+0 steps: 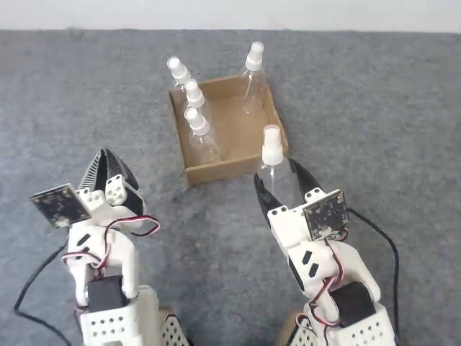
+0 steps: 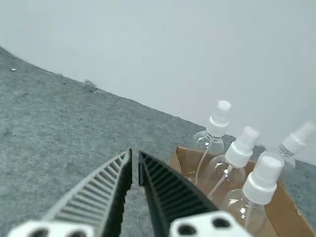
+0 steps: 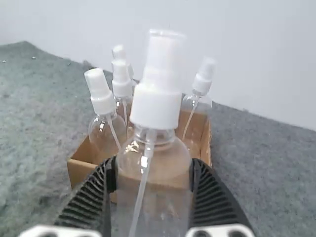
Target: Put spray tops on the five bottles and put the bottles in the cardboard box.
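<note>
A clear bottle with a white spray top is held upright in the air near the front right corner of the cardboard box. My right gripper is shut on the bottle's body, one finger on each side. Inside the box, three capped bottles line the left wall and another bottle stands at the back right corner. My left gripper rests to the left of the box, shut, with nothing between its fingers. It looks toward the box and its bottles.
Grey carpet covers the table all around the box. A pale wall rises behind the far edge. The front right part of the box floor is bare. Cables trail beside each arm's base.
</note>
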Tool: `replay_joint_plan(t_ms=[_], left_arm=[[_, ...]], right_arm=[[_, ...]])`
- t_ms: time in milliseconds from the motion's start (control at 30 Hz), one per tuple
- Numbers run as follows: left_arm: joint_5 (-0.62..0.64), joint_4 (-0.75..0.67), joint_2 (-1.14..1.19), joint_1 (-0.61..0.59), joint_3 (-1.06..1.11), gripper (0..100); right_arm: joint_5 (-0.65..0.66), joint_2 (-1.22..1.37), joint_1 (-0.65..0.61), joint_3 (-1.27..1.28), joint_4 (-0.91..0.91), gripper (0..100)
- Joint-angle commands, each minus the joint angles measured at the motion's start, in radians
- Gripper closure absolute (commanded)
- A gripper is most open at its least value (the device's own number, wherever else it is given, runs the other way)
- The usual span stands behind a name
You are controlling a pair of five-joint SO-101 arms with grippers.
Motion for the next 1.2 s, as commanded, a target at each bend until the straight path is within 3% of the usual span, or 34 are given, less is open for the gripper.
replay_joint_plan(t_ms=[0, 233, 500, 900, 1167], left_arm=[[-0.012, -0.035, -0.017, -0.003, -0.008, 99], [-0.014, -0.040, -0.017, 0.002, 0.001, 99], [-0.014, -0.040, -0.017, -0.003, 0.001, 99], [-0.014, -0.040, -0.017, -0.003, 0.001, 99], [-0.014, -0.040, -0.017, -0.005, 0.001, 99]], right_arm=[[-0.009, -0.016, 0.004, -0.020, -0.077, 97.8], [-0.011, -0.016, 0.001, -0.020, -0.295, 97.9], [-0.206, -0.016, 0.001, -0.021, -0.490, 97.9], [-0.207, 0.001, 0.002, -0.157, -0.400, 97.9], [-0.207, 0.236, 0.007, -0.296, -0.394, 97.9]])
